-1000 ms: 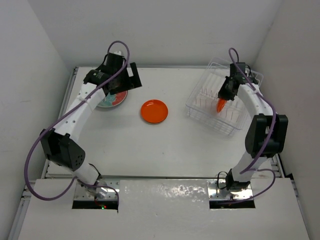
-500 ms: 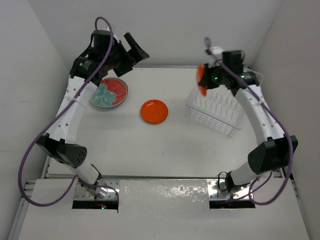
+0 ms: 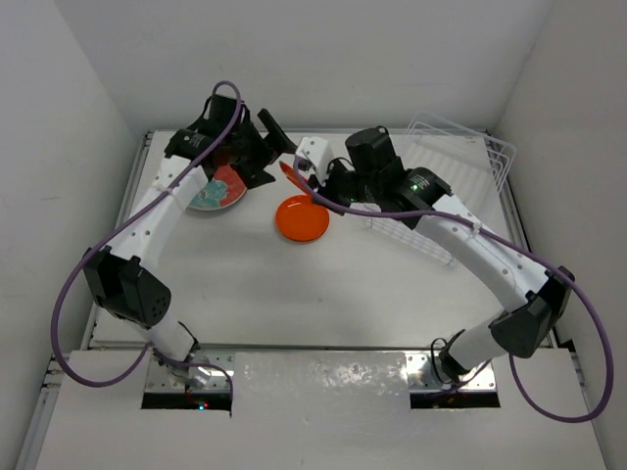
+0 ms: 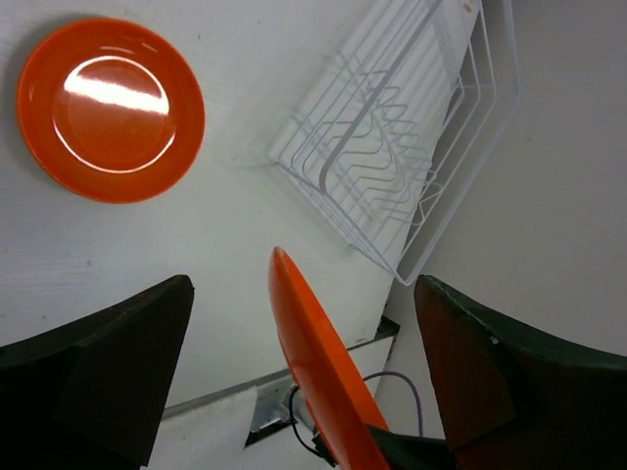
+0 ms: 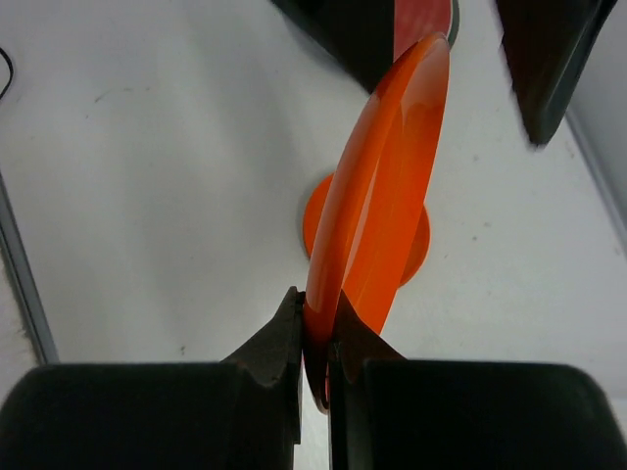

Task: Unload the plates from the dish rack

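Observation:
My right gripper (image 3: 306, 179) is shut on the rim of an orange plate (image 3: 291, 176) and holds it on edge above the table's middle; the right wrist view shows the grip (image 5: 318, 333) and the plate (image 5: 382, 215). My left gripper (image 3: 266, 157) is open, its fingers either side of that plate's far edge (image 4: 313, 362), not touching. A plain orange plate (image 3: 302, 217) lies flat below. A red plate with teal flowers (image 3: 217, 191) lies at the left, partly hidden by the left arm. The clear dish rack (image 3: 460, 137) is at the back right.
The right arm stretches across the front of the rack and hides its near part. White walls close in the table at the back and both sides. In the left wrist view the rack (image 4: 392, 166) shows no plates.
My right gripper has lifted the orange plate out of the rack and swung it left to the table's middle. My left gripper has moved right to meet it.

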You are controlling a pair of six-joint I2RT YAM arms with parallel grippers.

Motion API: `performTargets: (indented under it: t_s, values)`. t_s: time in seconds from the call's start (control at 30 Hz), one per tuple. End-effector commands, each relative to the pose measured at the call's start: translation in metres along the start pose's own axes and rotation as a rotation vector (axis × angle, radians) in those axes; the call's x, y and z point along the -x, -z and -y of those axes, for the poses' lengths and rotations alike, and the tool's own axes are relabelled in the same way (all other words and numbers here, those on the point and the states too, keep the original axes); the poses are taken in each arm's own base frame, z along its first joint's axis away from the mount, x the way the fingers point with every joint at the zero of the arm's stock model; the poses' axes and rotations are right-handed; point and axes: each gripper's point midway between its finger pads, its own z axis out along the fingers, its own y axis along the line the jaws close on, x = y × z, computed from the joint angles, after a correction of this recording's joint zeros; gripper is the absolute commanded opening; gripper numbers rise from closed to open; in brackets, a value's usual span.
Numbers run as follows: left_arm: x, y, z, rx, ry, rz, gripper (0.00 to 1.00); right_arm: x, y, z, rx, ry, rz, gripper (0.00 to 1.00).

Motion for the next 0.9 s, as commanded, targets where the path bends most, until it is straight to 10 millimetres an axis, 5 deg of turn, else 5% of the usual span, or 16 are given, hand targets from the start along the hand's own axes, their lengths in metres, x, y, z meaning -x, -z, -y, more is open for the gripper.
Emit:
performTargets:
  t_s: [0.0,0.03,0.13,0.17,0.33,0.37,0.43,0.47,0.67,0.87]
  values:
    - [-0.008,0.018,0.019,-0.101,-0.034,0.003,0.88,0.053,-0.008,0.018,-0.096,0.112,0.128,0.00]
    - [-0.012,0.013,0.013,-0.096,-0.026,-0.014,0.61,0.058,-0.012,0.021,-0.115,0.118,0.139,0.00]
    - [-0.011,0.009,0.013,-0.114,-0.028,-0.004,0.00,0.059,-0.022,0.025,-0.152,0.128,0.130,0.06]
    - [-0.010,0.009,0.014,-0.118,-0.036,-0.001,0.00,0.056,-0.024,0.024,-0.149,0.126,0.123,0.13]
    - [0.008,-0.009,-0.010,-0.030,-0.103,0.108,0.00,0.031,-0.018,0.031,-0.229,0.070,0.083,0.81]
    - [0.014,-0.015,-0.012,-0.036,-0.123,0.138,0.00,0.010,-0.022,0.027,-0.225,0.043,0.057,0.83]
    - [0.021,-0.033,-0.026,-0.029,-0.140,0.199,0.00,0.013,-0.002,0.033,-0.276,0.005,0.109,0.99]
    - [0.027,-0.040,-0.033,-0.018,-0.147,0.237,0.00,-0.002,0.000,0.035,-0.287,-0.021,0.090,0.99]
    - [0.038,-0.093,-0.082,0.055,-0.195,0.341,0.00,-0.015,0.055,0.049,-0.363,-0.158,0.178,0.99]
    - [0.042,-0.140,-0.100,0.090,-0.231,0.307,0.00,-0.016,0.093,0.051,-0.405,-0.152,0.170,0.99]
